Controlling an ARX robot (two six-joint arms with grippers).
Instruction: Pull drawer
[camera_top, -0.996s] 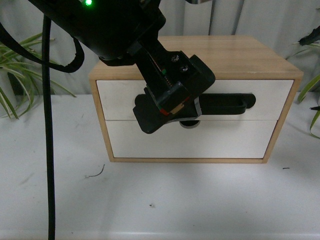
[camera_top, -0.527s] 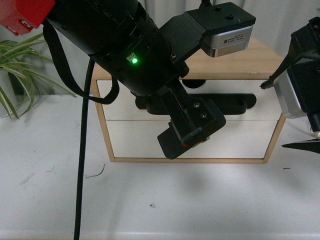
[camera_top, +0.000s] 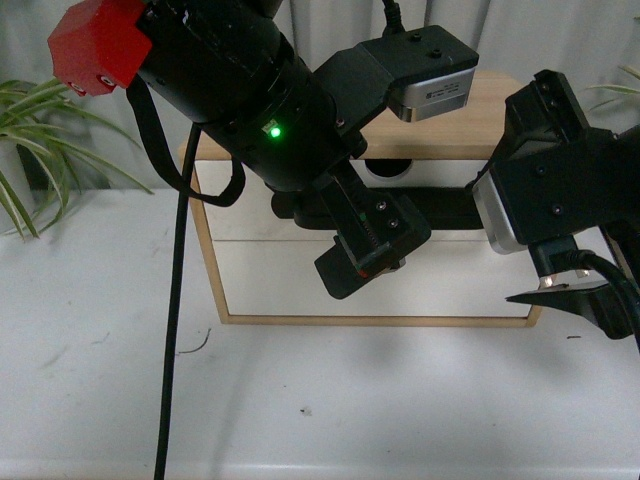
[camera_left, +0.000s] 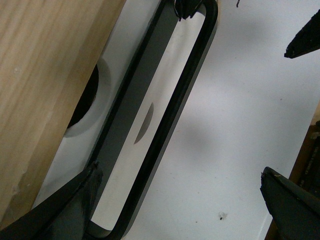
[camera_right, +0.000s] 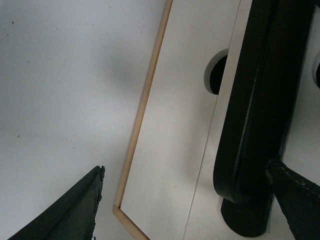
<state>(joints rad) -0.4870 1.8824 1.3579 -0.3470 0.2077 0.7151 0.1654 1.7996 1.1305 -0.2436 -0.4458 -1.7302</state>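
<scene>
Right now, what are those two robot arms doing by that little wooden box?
Both arms hang in front of the top drawer of the wooden cabinet. The left pincer is open, with the long black handle seen between its fingers, not gripped. The right pincer is open too, near the handle's end. The drawer looks shut.

Light wood two-drawer cabinet (camera_top: 470, 110) on white table (camera_top: 100, 380); white-fronted drawer with long black bar handle (camera_top: 250, 220) above plain white drawer front (camera_top: 270, 285); green leafy plant (camera_top: 30, 110) left of cabinet; left gripper (camera_top: 355, 272) before the drawer fronts, right gripper (camera_top: 572, 298) before cabinet's right end
</scene>
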